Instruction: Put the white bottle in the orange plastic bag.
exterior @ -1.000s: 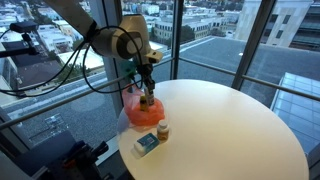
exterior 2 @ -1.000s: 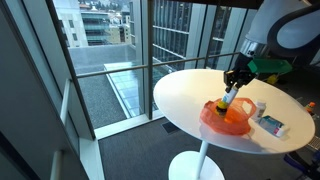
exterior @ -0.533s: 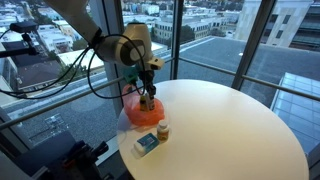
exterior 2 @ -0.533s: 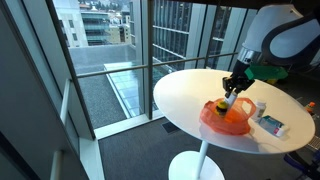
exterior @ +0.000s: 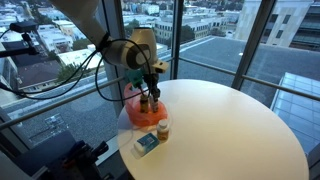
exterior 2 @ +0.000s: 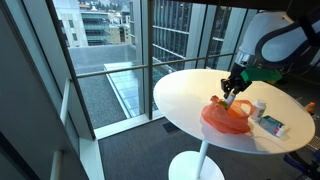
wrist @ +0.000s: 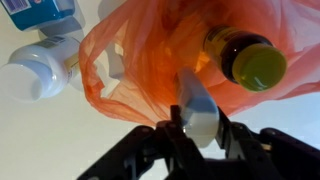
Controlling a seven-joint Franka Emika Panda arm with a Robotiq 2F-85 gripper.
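Note:
My gripper (wrist: 198,128) is shut on the white bottle (wrist: 194,98) and holds it, tilted, over the mouth of the orange plastic bag (wrist: 130,50). The bag lies near the table's edge in both exterior views (exterior: 136,110) (exterior 2: 226,118), with the gripper (exterior: 148,96) (exterior 2: 232,94) right above it. Inside the bag lies a dark bottle with a yellow-green cap (wrist: 248,60). The lower end of the white bottle reaches into the bag's opening.
A small white-capped bottle (exterior: 163,130) (exterior 2: 260,107) (wrist: 38,66) and a blue box (exterior: 147,144) (exterior 2: 272,125) (wrist: 40,12) lie beside the bag. The round white table (exterior: 230,130) stands next to floor-to-ceiling windows with a railing (exterior 2: 150,66).
My gripper with the white bottle has shifted a little sideways and lower over the bag. The bag, the small bottle and the box have stayed put.

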